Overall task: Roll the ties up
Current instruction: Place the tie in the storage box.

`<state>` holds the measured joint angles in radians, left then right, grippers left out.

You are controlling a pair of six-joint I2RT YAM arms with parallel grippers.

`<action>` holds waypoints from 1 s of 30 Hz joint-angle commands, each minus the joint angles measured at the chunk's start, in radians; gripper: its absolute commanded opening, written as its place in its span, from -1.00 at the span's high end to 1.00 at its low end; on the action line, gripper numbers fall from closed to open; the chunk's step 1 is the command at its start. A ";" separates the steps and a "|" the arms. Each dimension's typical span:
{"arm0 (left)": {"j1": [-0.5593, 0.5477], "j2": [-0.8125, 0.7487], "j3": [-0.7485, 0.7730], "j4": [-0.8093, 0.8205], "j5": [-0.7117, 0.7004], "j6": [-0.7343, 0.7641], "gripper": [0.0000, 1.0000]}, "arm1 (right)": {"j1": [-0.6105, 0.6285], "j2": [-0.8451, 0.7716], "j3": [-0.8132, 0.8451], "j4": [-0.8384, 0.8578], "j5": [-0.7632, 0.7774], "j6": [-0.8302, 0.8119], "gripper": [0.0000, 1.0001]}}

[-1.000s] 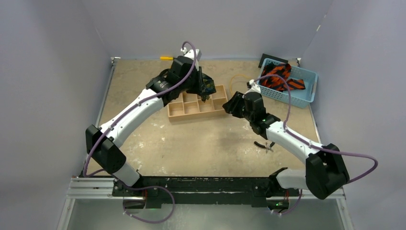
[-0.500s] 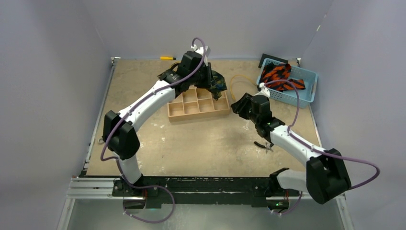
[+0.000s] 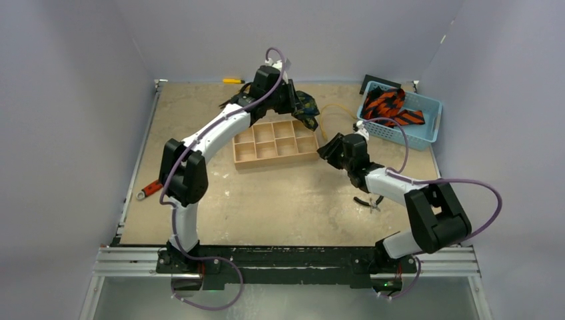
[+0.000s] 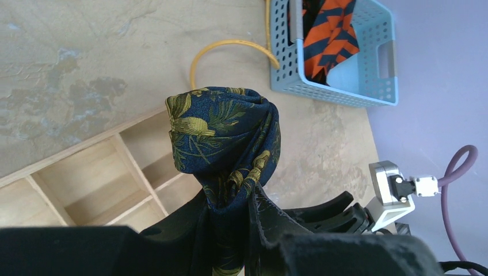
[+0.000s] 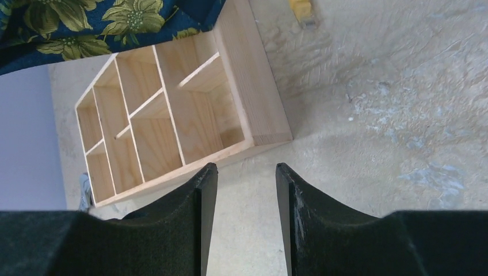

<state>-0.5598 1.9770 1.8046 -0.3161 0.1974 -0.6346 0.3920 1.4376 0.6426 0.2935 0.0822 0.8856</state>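
The left gripper [image 4: 230,210] is clamped on a bundled dark navy fabric tie with gold-yellow flowers [image 4: 221,132], over the far right corner of the compartmented wooden tray [image 3: 276,159]. The right gripper [image 5: 246,172] hangs beside the tray, fingers apart and empty. Orange-red black-striped ties [image 3: 390,107] lie in the light blue plastic basket [image 3: 416,139].

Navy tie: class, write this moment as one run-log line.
left gripper: shut on navy tie, bunched, held aloft | right gripper: open, empty | striped ties: in blue basket

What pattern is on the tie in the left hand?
The tie is navy with gold flowers and leaves; left wrist view.
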 commanded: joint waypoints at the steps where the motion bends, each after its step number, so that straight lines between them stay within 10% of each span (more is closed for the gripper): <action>1: 0.061 0.009 -0.024 0.088 0.050 -0.021 1.00 | -0.002 0.006 0.041 0.092 -0.026 0.025 0.08; 11: 0.161 -0.019 -0.115 0.011 0.035 0.050 1.00 | -0.002 0.068 0.076 0.123 -0.017 -0.017 0.08; 30: 0.107 0.229 0.247 -0.426 -0.280 0.229 1.00 | 0.007 0.128 0.128 0.055 0.043 -0.048 0.09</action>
<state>-0.4156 2.1597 1.9095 -0.6373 0.0334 -0.4740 0.3923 1.5524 0.7185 0.3611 0.0772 0.8677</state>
